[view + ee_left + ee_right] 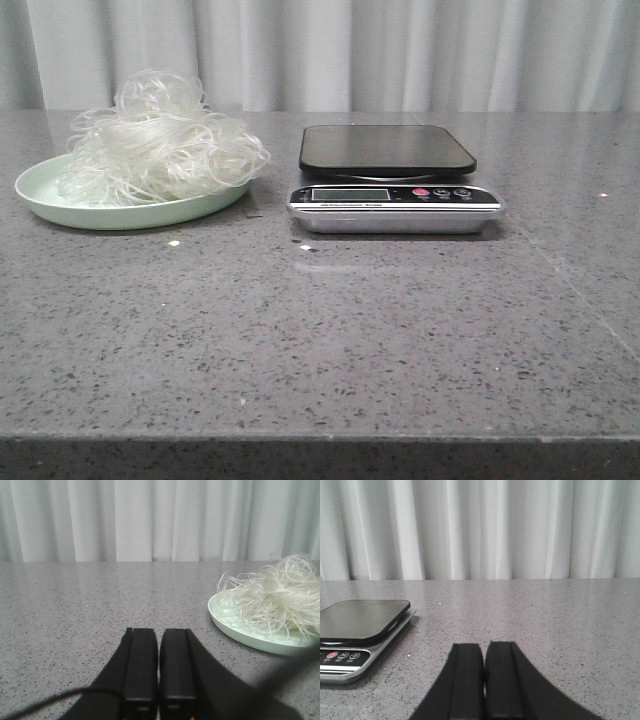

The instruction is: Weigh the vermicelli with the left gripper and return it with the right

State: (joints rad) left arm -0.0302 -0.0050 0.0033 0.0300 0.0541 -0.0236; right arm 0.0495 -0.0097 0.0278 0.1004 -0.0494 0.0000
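Observation:
The vermicelli [158,140] is a fluffy tangle of whitish strands piled on a pale-green plate [60,203] at the table's left. It also shows in the left wrist view [275,597], on the plate [235,630]. A kitchen scale [388,150] with a dark empty platform and a silver front panel stands at the centre; it also shows in the right wrist view [360,620]. My left gripper [159,631] is shut and empty, low over the table, apart from the plate. My right gripper [484,645] is shut and empty, beside the scale. Neither gripper shows in the front view.
The grey speckled stone table [330,330] ends at a front edge near the camera. A white curtain [330,50] hangs behind the table's far edge.

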